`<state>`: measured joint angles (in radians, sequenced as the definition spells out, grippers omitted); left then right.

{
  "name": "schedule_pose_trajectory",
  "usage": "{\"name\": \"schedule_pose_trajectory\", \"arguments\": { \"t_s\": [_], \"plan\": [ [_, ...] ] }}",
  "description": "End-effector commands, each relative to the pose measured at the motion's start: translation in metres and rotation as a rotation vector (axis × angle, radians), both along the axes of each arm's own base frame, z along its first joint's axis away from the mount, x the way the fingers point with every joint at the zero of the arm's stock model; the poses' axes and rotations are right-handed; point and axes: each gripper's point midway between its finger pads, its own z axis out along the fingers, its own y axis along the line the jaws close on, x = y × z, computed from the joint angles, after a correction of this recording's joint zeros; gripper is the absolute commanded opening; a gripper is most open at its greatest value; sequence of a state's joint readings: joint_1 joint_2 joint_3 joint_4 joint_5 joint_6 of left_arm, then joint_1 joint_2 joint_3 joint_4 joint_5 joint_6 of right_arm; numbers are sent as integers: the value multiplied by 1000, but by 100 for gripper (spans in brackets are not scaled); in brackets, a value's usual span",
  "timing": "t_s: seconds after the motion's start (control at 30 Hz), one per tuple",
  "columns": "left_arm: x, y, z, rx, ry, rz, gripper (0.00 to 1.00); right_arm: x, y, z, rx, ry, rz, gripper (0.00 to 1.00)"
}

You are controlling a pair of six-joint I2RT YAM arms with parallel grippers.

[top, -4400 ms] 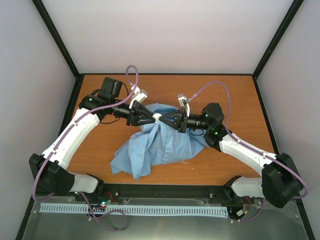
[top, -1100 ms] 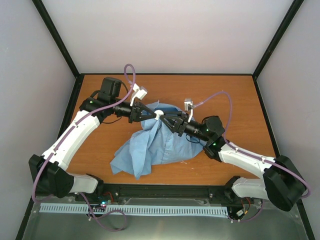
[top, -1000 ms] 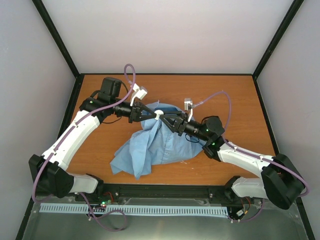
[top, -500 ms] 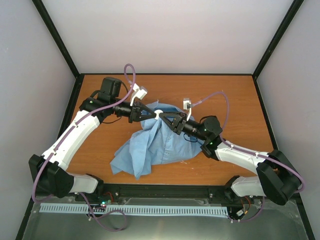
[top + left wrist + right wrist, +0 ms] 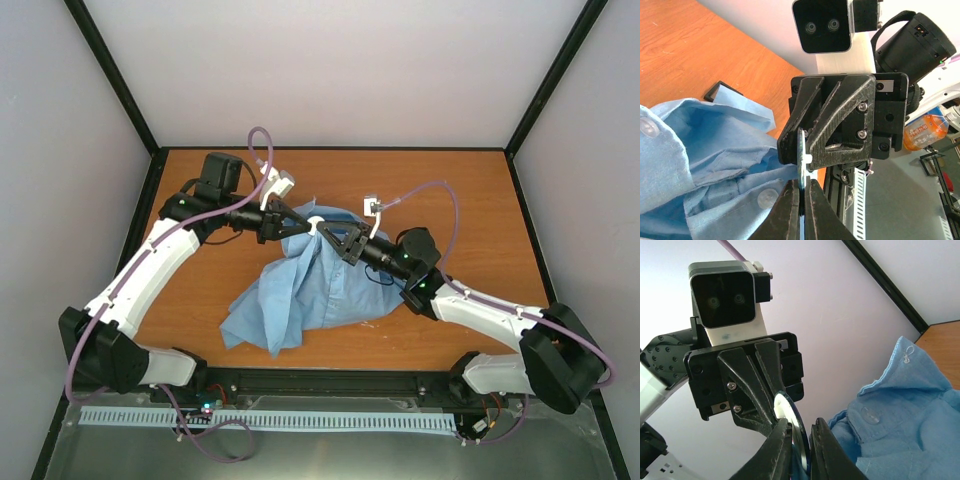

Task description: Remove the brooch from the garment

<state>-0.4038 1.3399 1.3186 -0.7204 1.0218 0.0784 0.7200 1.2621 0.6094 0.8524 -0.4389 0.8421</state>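
Observation:
The garment (image 5: 310, 290), a light blue shirt, lies bunched mid-table, and one part of it is lifted between the two arms. The brooch (image 5: 314, 222) is up at that lifted point, looking like a small white spot from above. In the left wrist view it is a thin disc (image 5: 801, 150) seen edge-on, with a white stud on one face. My left gripper (image 5: 801, 187) is shut on its lower edge. My right gripper (image 5: 801, 422) comes from the opposite side, its jaws closed around the same disc (image 5: 795, 427). The two grippers meet tip to tip (image 5: 303, 222) (image 5: 323, 231).
The orange wooden table (image 5: 480, 200) is walled by a black frame and pale panels. Shirt folds with white buttons (image 5: 767, 198) (image 5: 871, 415) hang just below the grippers. Purple cables loop over both arms.
My right gripper was shut before and is shut on the brooch now, and its arm has shifted a little. The left gripper has closed from partly open and stayed in place.

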Motion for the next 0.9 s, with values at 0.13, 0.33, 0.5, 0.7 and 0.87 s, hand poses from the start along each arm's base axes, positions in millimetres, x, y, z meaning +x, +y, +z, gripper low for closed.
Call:
{"name": "schedule_pose_trajectory", "arguments": {
  "t_s": [0.13,0.33,0.5,0.7,0.87],
  "plan": [
    [-19,-10,35,-101,-60,-127,1,27,0,-27,-98,106,-140,9],
    [-20,-13,36,-107,-65,-139,1,35,2,-42,-161,160,-181,9],
    [-20,-14,36,-103,-74,-146,1,42,-2,-54,-239,193,-236,9],
    [-19,-15,35,-90,-89,-147,1,43,3,-57,-343,183,-226,16],
    [-17,-14,36,-76,-108,-139,1,32,10,-58,-396,150,-143,22]
  ]
}}
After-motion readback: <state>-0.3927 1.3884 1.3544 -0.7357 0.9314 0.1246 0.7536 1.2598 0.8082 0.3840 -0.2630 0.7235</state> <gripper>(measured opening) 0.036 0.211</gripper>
